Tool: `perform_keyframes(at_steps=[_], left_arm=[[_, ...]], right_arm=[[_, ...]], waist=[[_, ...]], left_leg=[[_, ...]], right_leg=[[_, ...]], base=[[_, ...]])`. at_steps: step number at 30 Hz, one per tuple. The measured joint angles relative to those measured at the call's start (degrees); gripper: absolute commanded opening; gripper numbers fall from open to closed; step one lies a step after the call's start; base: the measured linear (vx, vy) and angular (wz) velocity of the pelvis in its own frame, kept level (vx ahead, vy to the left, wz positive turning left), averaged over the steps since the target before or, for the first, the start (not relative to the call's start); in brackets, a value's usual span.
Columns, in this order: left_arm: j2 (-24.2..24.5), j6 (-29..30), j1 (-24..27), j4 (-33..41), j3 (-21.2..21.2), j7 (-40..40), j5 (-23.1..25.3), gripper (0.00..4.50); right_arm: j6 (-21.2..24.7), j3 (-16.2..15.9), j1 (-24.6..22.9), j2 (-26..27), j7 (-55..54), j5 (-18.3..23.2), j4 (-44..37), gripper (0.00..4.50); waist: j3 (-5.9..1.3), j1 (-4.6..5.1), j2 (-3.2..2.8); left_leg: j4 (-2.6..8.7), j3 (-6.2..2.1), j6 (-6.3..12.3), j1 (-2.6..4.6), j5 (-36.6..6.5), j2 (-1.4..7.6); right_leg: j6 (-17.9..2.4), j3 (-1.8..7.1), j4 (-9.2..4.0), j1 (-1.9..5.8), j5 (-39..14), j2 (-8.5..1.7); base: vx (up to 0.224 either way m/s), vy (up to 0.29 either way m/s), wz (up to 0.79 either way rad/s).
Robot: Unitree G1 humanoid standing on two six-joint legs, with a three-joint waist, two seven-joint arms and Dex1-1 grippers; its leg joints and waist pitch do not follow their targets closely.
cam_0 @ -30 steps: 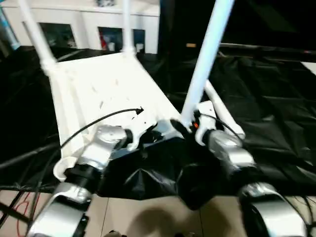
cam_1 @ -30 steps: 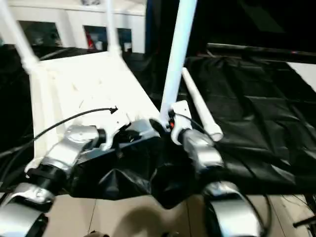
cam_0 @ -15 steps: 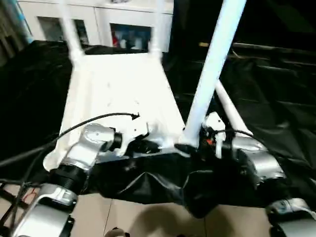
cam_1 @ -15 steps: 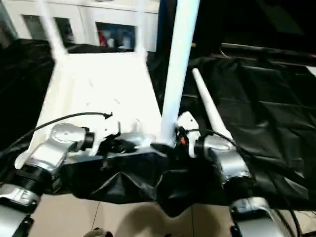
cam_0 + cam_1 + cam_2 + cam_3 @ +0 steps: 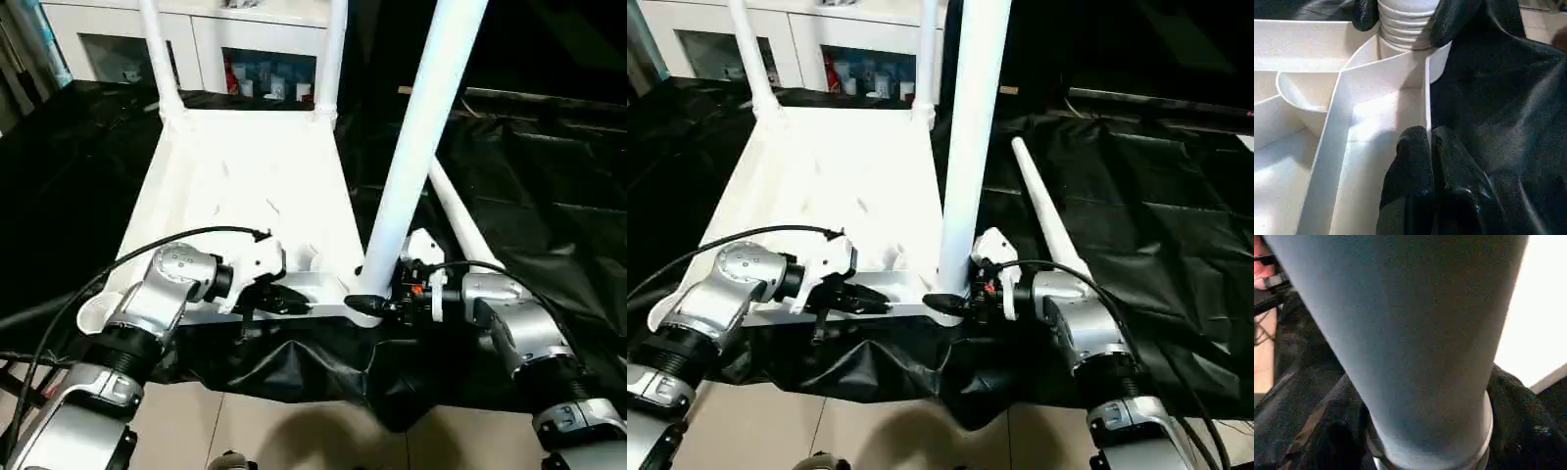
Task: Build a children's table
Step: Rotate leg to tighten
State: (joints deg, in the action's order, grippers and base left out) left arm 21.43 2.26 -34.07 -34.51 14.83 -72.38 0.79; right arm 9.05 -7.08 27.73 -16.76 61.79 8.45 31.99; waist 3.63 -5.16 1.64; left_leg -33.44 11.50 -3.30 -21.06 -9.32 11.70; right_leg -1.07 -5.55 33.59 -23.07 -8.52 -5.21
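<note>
- fingers: left gripper (image 5: 1422, 147) pinches the thin near rim wall of the top (image 5: 245, 186); right gripper (image 5: 955, 305) has a finger on each side of the near right leg (image 5: 416, 147) at its base, pads seeming to touch the tube.
- table: upside down on a black sheet (image 5: 1136, 225), ribbed underside up; two far legs (image 5: 157, 54) and the near right leg stand in corner sockets; near left socket (image 5: 98, 313) is empty.
- fourth leg (image 5: 1043, 211): lies loose on the sheet, just beside the top's right edge.
- handling (judged): hollow plastic, light, stiff, smooth and likely slippery; thin ribs may flex under a hard pinch; tall legs lever easily.
- hold points (judged): leg low near its socket; top by its rim wall.
- surroundings: white cabinet (image 5: 245, 44) behind; cable (image 5: 186, 240) arcs over the left forearm.
- obstruction: the right arm hides the near end of the loose leg.
</note>
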Motion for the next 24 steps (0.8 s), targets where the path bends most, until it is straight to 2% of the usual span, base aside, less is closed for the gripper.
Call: perform_keyframes(at_steps=[2, 6, 9, 13, 14, 16, 18, 20, 24], left_arm=[[-1.5, 0.7, -0.8, -1.7, -1.2, 4.7, 0.8, 0.0], [-4.7, 3.2, -1.7, -2.8, -1.3, 11.3, 1.7, 0.0], [-7.0, 4.9, -2.5, -3.5, -1.7, 16.8, 3.2, 0.0], [-9.6, 6.7, -3.0, -3.9, -2.2, 22.7, 4.5, 0.0], [-9.9, 6.9, -3.0, -3.8, -2.3, 23.3, 4.7, 0.0], [-10.1, 7.2, -3.0, -3.8, -2.5, 24.0, 4.7, 0.0], [-10.2, 7.3, -3.0, -3.6, -2.4, 23.8, 4.7, 0.0], [-10.1, 7.5, -2.9, -3.3, -2.3, 23.7, 4.7, 0.0], [-9.8, 7.5, -2.4, -2.3, -2.0, 22.7, 4.7, 0.0]], right_arm=[[-0.9, 2.4, 1.4, 3.1, -7.5, -0.4, 3.3, 2.74], [-2.1, 5.7, 3.6, 7.0, -18.9, -0.4, 8.4, 2.73], [-3.0, 8.4, 6.4, 10.6, -28.2, -0.1, 13.3, 2.73], [-5.1, 9.8, 10.3, 13.6, -38.4, -1.6, 18.9, 2.73], [-5.7, 10.0, 10.6, 14.0, -39.6, -1.6, 19.7, 3.08], [-6.7, 11.1, 11.4, 14.7, -40.6, -1.6, 21.2, 3.42], [-7.0, 11.2, 11.5, 15.0, -40.5, -1.3, 21.6, 3.49], [-7.3, 11.2, 11.6, 15.1, -40.5, -1.4, 22.0, 3.79], [-8.7, 11.0, 11.7, 15.0, -38.7, -2.4, 22.9, 3.91]], waist=[[0.0, 0.36, 0.04], [-0.01, 1.85, 0.01], [-0.01, 2.42, 0.01], [0.0, 3.34, -0.02], [-0.01, 3.36, -0.02], [-0.02, 3.43, 0.04], [-0.02, 3.43, 0.05], [-0.02, 3.44, 0.05], [-0.01, 3.4, 0.05]], left_leg=[[-0.19, -0.02, -0.03, 0.01, 0.0, 0.01], [-0.2, -0.07, -0.04, 0.12, 0.0, -0.03], [-0.19, -0.15, -0.04, 0.13, 0.0, -0.04], [-0.24, -0.2, -0.03, 0.11, 0.0, -0.05], [-0.25, -0.2, -0.03, 0.12, 0.0, -0.05], [-0.22, -0.2, -0.03, 0.11, 0.0, -0.05], [-0.22, -0.21, -0.03, 0.08, 0.0, -0.05], [-0.23, -0.19, -0.03, 0.06, 0.0, -0.06], [-0.18, -0.17, -0.03, 0.05, 0.0, -0.06]], right_leg=[[0.3, 0.01, 0.26, -0.08, -0.2, -0.02], [0.3, 0.01, 0.26, -0.06, -0.2, -0.04], [0.3, -0.07, 0.25, -0.08, -0.2, -0.04], [0.3, -0.11, 0.15, -0.08, -0.2, -0.04], [0.3, -0.11, 0.12, -0.07, -0.2, -0.04], [0.3, -0.13, 0.0, -0.07, -0.2, -0.04], [0.3, -0.13, -0.1, -0.06, -0.2, -0.04], [0.3, -0.11, -0.16, -0.07, -0.2, -0.04], [0.3, -0.09, -0.16, -0.12, -0.2, -0.04]], base=[[0.0, 0.0, 0.0], [0.0, 0.0, 0.0], [0.0, 0.0, 0.0], [0.0, 0.0, 0.0], [0.0, 0.0, 0.0], [0.0, 0.0, 0.0], [0.0, 0.0, 0.0], [0.0, 0.0, 0.0], [0.0, 0.0, 0.0]])
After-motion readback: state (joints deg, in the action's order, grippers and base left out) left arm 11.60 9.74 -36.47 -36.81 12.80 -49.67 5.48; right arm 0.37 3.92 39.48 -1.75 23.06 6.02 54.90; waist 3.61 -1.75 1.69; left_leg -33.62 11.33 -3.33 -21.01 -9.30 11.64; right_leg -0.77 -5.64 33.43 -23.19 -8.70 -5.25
